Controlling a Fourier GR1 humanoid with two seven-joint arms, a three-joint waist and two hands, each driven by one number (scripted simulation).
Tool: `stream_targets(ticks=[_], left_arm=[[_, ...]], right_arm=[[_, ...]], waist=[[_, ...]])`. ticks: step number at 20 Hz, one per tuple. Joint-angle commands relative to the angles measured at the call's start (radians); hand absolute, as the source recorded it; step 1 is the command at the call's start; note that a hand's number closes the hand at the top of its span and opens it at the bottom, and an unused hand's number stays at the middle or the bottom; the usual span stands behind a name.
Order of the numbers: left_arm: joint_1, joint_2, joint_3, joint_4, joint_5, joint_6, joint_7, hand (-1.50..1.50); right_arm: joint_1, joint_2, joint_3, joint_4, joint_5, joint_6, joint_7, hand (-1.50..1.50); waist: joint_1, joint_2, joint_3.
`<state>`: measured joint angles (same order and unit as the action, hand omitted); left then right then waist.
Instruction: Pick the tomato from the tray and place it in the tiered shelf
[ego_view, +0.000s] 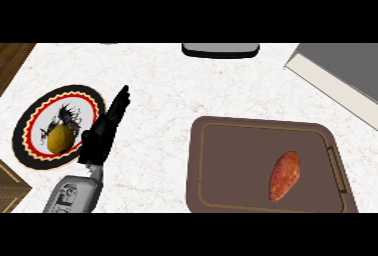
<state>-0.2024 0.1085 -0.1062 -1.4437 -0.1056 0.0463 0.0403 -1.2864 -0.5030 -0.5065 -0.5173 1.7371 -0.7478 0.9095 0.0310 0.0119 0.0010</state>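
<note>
Left hand (103, 131): fingers straight, close together, holding nothing, beside your plate (29, 150) | tray (221, 165): orange-red vegetable (284, 176) lying inside | right hand: unseen

Left hand (100, 137): matte black, with slender tapering fingers and a blocky black palm. Left forearm (72, 196): light grey, boxy casing with rounded edges, bearing dark recessed markings on its upper face; narrow grey wrist link.
</note>
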Motion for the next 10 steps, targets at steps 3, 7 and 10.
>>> stream_targets(ticks=[3,7,10], left_arm=[[-0.004,-0.02,-0.008,0.001,-0.02,0.014,-0.001,0.0],[0.03,-0.003,0.008,0.025,-0.006,-0.003,-0.046,0.0],[0.019,0.015,0.014,-0.013,0.008,-0.028,0.004,0.0]], right_arm=[[0.01,-0.027,-0.017,0.038,-0.077,-0.106,-0.062,1.5],[0.092,-0.05,0.008,0.061,0.138,0.006,0.261,-1.5],[0.096,-0.055,0.0,0.012,0.139,0.048,0.311,-1.5]], waist=[[-0.008,-0.004,-0.001],[-0.007,0.001,-0.003],[-0.018,-0.009,-0.002]])
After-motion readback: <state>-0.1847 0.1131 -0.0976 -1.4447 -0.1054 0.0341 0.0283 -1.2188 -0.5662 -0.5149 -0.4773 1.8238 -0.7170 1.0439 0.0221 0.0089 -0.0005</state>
